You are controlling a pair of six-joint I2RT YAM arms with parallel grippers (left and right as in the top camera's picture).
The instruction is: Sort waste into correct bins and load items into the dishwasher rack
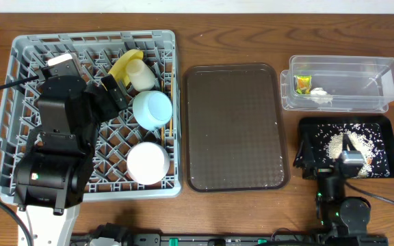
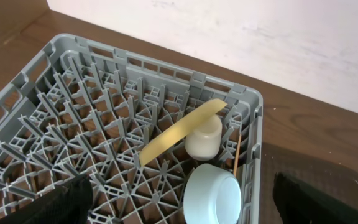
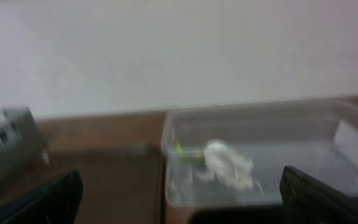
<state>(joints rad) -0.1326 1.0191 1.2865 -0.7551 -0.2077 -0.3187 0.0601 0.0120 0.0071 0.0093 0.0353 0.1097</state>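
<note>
Bench (image 1: 252, 27) of dark wood, from overhead: the grey dishwasher rack (image 1: 94, 35) fills the left side. In its right half the yellow plate (image 1: 124, 61) stands on edge at the far end with the white cup (image 1: 141, 75) touching it. The light blue dish (image 1: 151, 108) sits just nearer, and the white bowl (image 1: 148, 162) sits by the near rim. The chopsticks (image 1: 172, 102) lie along the rack's right wall. The left arm (image 1: 53, 137) hangs over the rack's left and middle, hiding the pegs beneath it. The brown tray (image 1: 237, 126) lies between the rack and the bins. At far right the clear tub (image 1: 382, 75) holds the snack wrapper (image 1: 302, 84) and the tissue (image 1: 320, 96) at its left end. Just nearer, the black tray (image 1: 385, 137) carries a heap of rice scraps (image 1: 339, 143); the right arm (image 1: 340, 195) covers its near edge.

From the left wrist, the left gripper (image 2: 188, 202) is spread wide and holds nothing, its dark fingers (image 2: 61, 199) at the lower corners. The light blue dish lies low between them. Beyond it the plate leans across the cup, and a chopstick stands by the right wall.

From the right wrist the picture is blurred. The right gripper (image 3: 185, 196) is spread and holds nothing. Ahead of it is the clear tub, with the tissue and a hint of green wrapper to its left.
</note>
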